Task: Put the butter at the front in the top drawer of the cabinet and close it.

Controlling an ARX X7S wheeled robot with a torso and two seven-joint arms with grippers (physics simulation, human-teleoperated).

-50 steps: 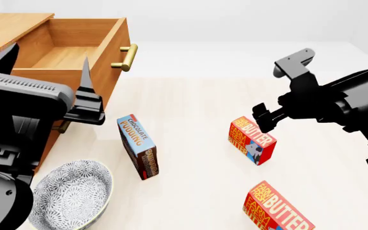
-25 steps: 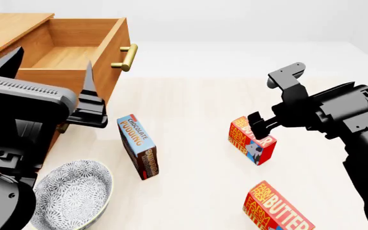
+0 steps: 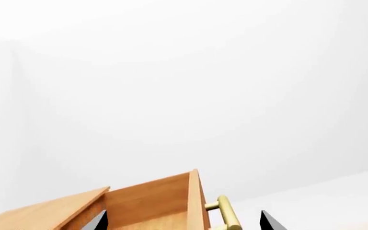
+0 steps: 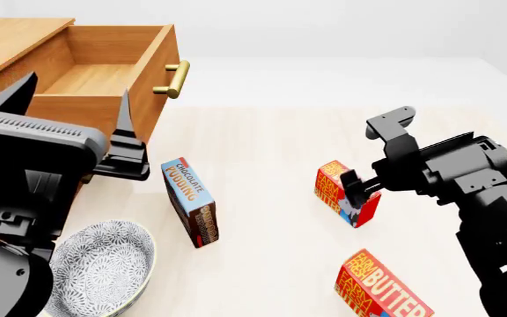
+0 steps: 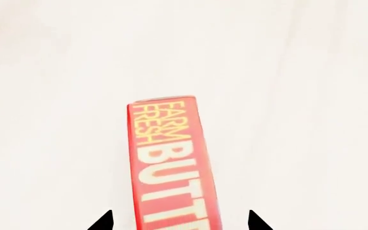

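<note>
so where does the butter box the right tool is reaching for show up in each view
Head view: the butter stands right of centre, with the right tool astride its near end.
Right wrist view: the same butter fills the centre, running out of frame between the two dark tool tips.
Left wrist view: not in it; only the open top drawer and bare wall show.
Shared landmark: the yellow FARM FRESH lettering, in the head and right wrist views.

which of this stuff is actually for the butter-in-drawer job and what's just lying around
For the job:
- butter carton, the farther of the two, with the right gripper open around it
- top drawer, pulled open
- cabinet

Just lying about:
- second butter carton, nearest the camera
- chocolate pudding box
- patterned bowl
- left gripper, open, holding nothing
</note>
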